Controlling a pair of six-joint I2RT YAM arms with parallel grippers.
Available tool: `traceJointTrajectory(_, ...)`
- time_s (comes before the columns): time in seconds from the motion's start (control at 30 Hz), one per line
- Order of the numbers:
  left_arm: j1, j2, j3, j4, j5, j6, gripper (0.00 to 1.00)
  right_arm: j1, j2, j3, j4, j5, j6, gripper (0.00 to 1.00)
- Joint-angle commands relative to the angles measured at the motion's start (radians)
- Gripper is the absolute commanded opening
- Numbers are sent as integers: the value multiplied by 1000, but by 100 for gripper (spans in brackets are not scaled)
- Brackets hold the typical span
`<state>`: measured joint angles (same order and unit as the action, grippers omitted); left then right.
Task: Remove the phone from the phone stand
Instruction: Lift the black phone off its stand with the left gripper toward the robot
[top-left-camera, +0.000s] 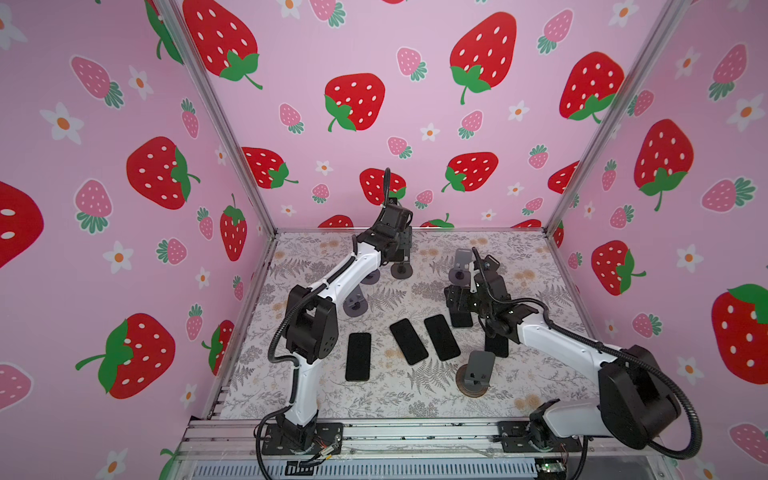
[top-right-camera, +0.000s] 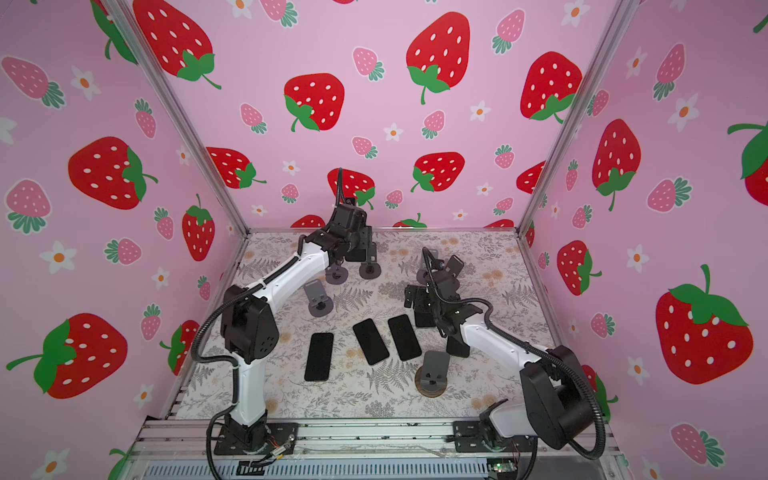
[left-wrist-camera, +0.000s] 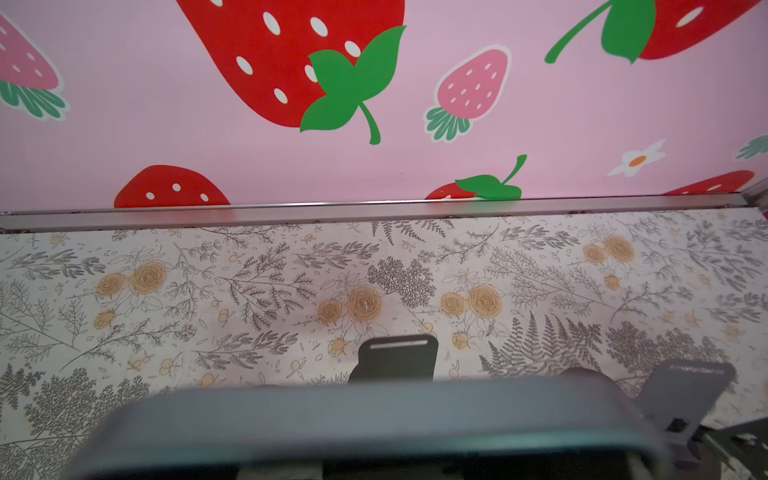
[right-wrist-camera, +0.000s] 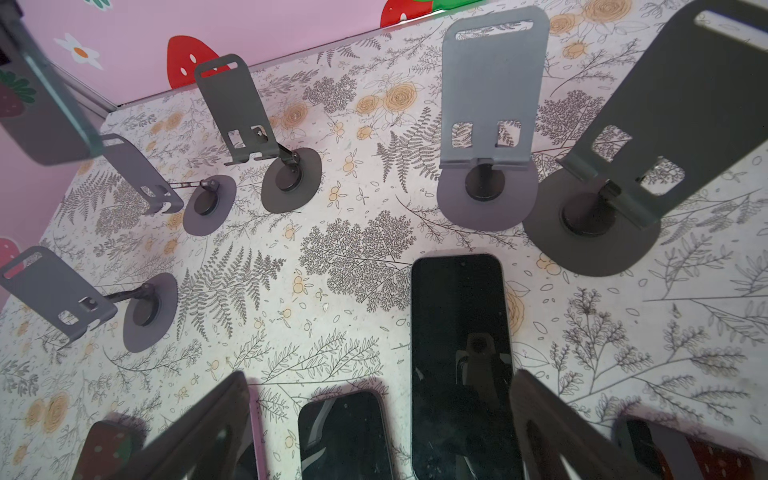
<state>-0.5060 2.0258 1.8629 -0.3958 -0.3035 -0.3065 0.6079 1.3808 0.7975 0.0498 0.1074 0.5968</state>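
Note:
A grey-backed phone (left-wrist-camera: 365, 424) lies blurred across the left wrist view and hides the fingers. My left gripper (top-left-camera: 397, 243) is shut on this phone (top-left-camera: 406, 241) at the back of the table, above a dark phone stand (top-left-camera: 402, 270). In the right wrist view the phone (right-wrist-camera: 45, 108) hangs clear of that stand's bare ledge (right-wrist-camera: 164, 203). My right gripper (right-wrist-camera: 380, 432) is open, its fingers (right-wrist-camera: 208, 428) wide apart over black phones (right-wrist-camera: 457, 353) lying flat. In both top views it hovers right of centre (top-left-camera: 457, 301).
Several empty grey stands (right-wrist-camera: 490, 104) stand about the flowered table (top-left-camera: 519, 390), one near the front (top-left-camera: 478, 370). Several black phones (top-left-camera: 358, 356) lie flat in the middle. The pink back wall and its metal rail (left-wrist-camera: 374, 210) are close behind the left gripper.

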Motion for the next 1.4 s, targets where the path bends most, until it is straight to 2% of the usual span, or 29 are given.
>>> traceJointTrajectory(0.0,-6,-110,-88,45,10,-29,69,1,4,24,-18,25,-9,100)
traceJointTrajectory(0.2,-15,-239,-309,28,19,-51,69,1,-8,16,-13,44,-12,100)
traceJointTrajectory(0.37,-17,-269,-436,-18,54,-70,68,1,-9,14,-11,51,-15,100)
traceJointTrajectory(0.53,-22,-277,-540,25,117,-123,68,1,-10,28,-32,52,-19,100)
traceJointTrajectory(1.37,-14,-7,-423,-58,178,-28,69,1,-55,42,-117,95,-29,100)
